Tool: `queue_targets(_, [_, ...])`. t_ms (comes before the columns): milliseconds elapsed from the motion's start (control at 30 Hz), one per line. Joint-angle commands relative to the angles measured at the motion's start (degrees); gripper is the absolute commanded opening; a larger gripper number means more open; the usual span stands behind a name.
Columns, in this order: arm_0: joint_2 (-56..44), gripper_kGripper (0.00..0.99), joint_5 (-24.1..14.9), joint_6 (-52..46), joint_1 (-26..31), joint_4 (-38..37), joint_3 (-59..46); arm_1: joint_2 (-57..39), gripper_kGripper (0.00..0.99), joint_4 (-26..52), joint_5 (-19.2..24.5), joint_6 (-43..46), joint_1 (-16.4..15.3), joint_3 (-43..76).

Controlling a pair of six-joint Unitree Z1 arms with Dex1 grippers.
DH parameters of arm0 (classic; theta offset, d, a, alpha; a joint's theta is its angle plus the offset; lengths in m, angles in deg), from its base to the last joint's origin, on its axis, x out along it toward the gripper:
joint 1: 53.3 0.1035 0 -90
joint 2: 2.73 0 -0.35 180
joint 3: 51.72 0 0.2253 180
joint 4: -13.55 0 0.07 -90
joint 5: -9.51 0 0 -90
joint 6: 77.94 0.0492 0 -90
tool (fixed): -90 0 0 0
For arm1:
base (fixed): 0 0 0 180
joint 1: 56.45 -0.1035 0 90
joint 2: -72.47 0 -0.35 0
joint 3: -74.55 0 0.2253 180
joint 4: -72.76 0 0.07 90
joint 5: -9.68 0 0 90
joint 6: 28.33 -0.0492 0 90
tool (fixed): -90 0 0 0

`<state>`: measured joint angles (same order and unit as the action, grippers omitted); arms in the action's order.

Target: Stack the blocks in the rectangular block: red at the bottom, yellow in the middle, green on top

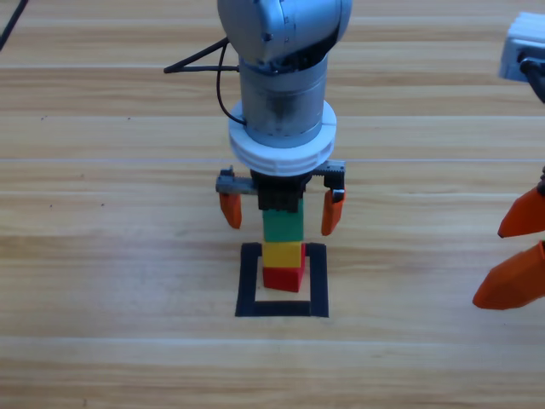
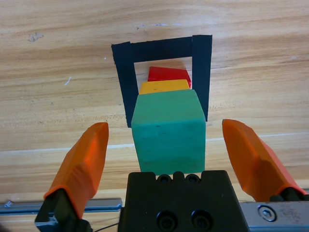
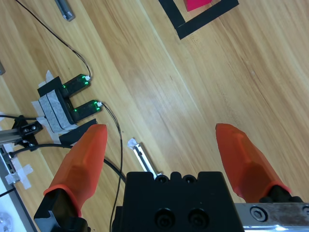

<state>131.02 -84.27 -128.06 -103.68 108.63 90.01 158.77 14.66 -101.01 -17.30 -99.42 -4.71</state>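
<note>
The left claw (image 1: 282, 210) hangs spread wide around the green (image 1: 282, 227), letting it rest on yellow (image 1: 282, 253) and red (image 1: 283, 278) inside the rectangular block (image 1: 249, 280), while the right claw (image 1: 517, 261) waits apart at the table (image 1: 102, 281) edge.

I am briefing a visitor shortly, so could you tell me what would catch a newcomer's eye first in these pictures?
The three-cube tower inside the black tape square stands out: red cube at the bottom, yellow cube in the middle, green cube on top. The left gripper hangs directly over it, its orange jaws open on either side of the green cube without touching it. The right gripper waits, jaws open, at the right edge.
</note>
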Motion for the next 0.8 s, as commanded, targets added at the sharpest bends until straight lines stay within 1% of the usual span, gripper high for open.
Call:
queue_targets(33, [-1.8, 0.990, -0.7, -0.9, -1.0, 0.4, -1.4, 3.1, 0.989, 2.8, 1.8, 0.0, 0.6, 1.9])
queue_targets(67, [-3.0, 0.990, -0.9, -1.4, -1.0, 0.4, -1.5, 3.3, 0.989, 3.1, 2.0, 0.0, 0.6, 1.9])
queue_targets(167, [-10.3, 0.990, -3.2, -3.6, -2.4, 0.4, -4.5, 3.4, 0.989, 3.5, 2.9, -0.1, -0.3, 1.8])
queue_targets(233, [-17.3, 0.990, -6.0, -5.3, -3.8, 0.3, -7.7, 3.4, 0.989, 3.5, 3.3, -0.1, -1.2, 1.8])
queue_targets(300, [-21.8, 0.990, -8.4, -5.7, -5.4, 0.3, -8.6, 3.3, 0.989, 3.5, 3.4, -0.1, -1.3, 1.8])
queue_targets(400, [-25.3, 0.990, -11.8, -6.3, -7.8, 0.2, -11.5, 3.3, 0.989, 3.5, 3.4, -0.1, -1.4, 1.8])
queue_targets(467, [-27.1, 0.990, -15.1, -7.4, -11.0, -0.4, -13.4, 3.1, 0.989, 3.5, 3.3, -0.1, -1.3, 1.8])
queue_targets(533, [-27.6, 0.990, -16.9, -7.4, -12.6, -1.1, -14.1, 3.2, 0.989, 3.5, 3.3, -0.1, -1.4, 1.9])
queue_targets(800, [-27.7, 0.990, -17.2, -6.6, -12.9, -1.7, -14.1, 3.2, 0.989, 3.5, 3.0, 0.0, -1.4, 1.9])
